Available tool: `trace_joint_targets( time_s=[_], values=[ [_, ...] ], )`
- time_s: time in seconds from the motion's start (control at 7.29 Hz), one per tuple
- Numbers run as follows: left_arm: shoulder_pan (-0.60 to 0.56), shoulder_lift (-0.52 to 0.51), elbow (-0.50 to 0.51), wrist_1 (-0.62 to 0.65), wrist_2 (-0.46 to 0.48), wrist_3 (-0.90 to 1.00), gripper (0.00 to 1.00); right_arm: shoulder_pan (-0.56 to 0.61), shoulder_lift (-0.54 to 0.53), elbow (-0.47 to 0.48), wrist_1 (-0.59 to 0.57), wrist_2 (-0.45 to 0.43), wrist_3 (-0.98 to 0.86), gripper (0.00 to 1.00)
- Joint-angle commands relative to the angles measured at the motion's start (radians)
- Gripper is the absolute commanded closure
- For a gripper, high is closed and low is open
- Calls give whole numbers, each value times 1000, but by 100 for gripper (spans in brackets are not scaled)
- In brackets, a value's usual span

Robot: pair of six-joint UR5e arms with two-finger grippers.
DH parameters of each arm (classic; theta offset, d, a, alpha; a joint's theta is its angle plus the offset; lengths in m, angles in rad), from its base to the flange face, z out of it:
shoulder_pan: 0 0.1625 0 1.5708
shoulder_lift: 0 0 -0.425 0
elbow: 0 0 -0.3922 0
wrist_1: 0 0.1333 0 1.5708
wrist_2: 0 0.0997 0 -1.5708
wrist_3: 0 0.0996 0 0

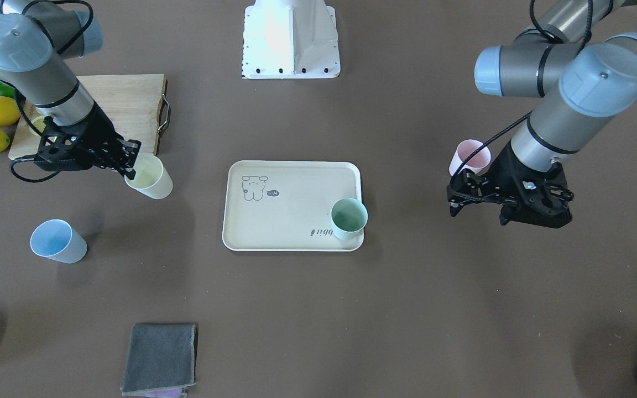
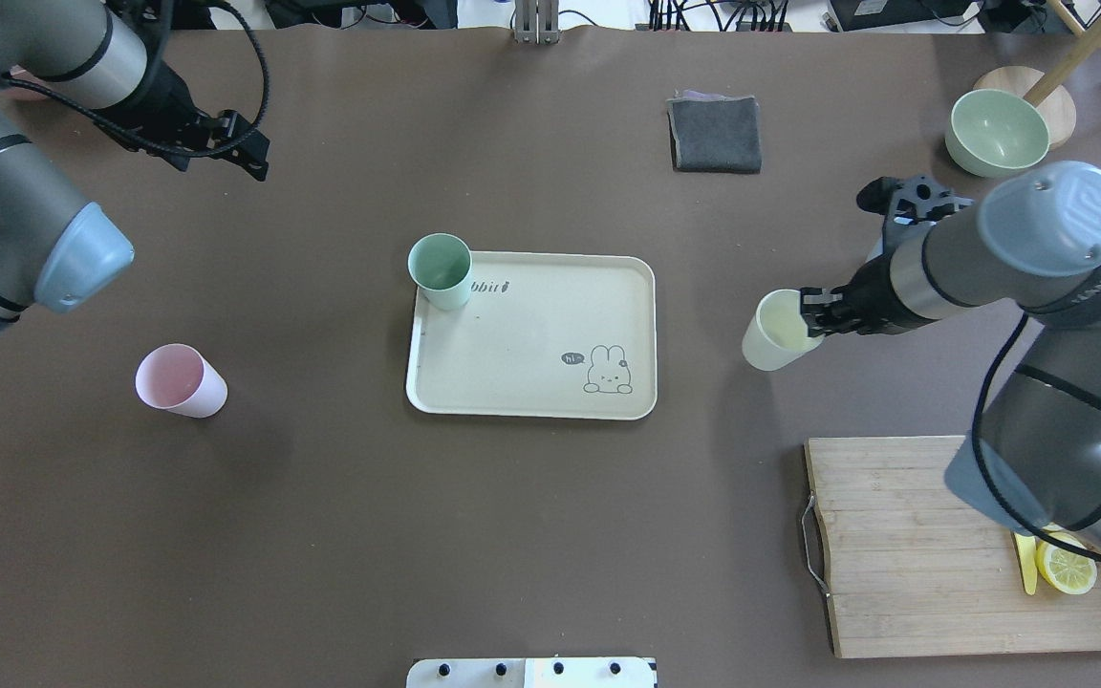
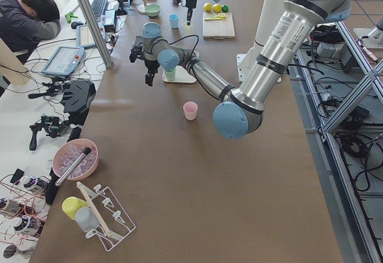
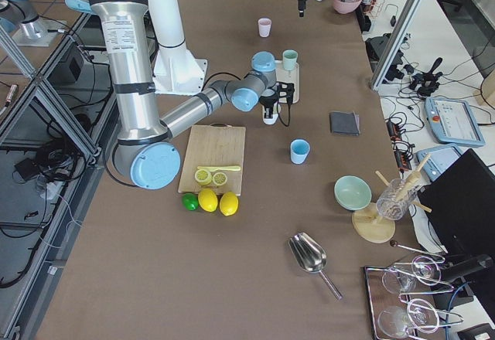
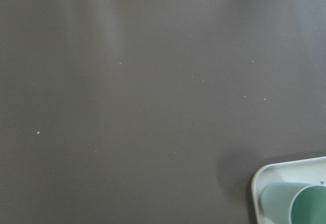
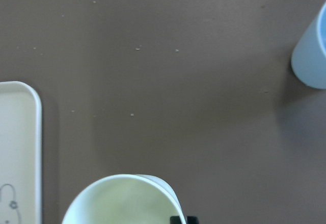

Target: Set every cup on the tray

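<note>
At 3 o'clock from the tray (image 2: 531, 382), my right jaws pinch the rim of the pale yellow cup (image 2: 770, 339) on its 3 o'clock side. The cup leans, and I cannot tell whether its base touches the desk (image 2: 550, 535). On the tray, the mint green cup (image 2: 441, 270) stands upright in the 11 o'clock corner, just beside the script. My left jaws hang spread and empty above bare desk, well out past 10 o'clock from the tray. The pink cup (image 2: 180, 380) stands upright on the desk at about 9 o'clock from the tray, well apart from it. The light blue cup (image 1: 57, 241) stands on the desk beyond the yellow one, between 2 and 3 o'clock from the tray. A wooden cutting board (image 2: 904, 535) lies at 4 o'clock, under my right arm.
</note>
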Motion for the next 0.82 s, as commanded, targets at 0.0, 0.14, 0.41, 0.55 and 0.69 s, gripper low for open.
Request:
trace_joint_targets(
  time_s=[0.0, 0.14, 0.41, 0.55, 0.69],
  values=[
    [-27, 57, -4, -1, -5, 73, 3, -121, 187, 7, -173, -101, 129, 100],
    [-27, 60, -4, -3, -5, 73, 3, -177, 233, -5, -200, -153, 153, 100],
    [-27, 60, -4, -3, -4, 73, 3, -225, 255, -26, -200, -210, 167, 100],
    [-27, 60, -4, -3, -4, 73, 3, -230, 281, -54, -200, -227, 167, 100],
    [-27, 62, -4, -3, -4, 73, 3, -233, 306, -83, -199, -231, 186, 65]
  ],
)
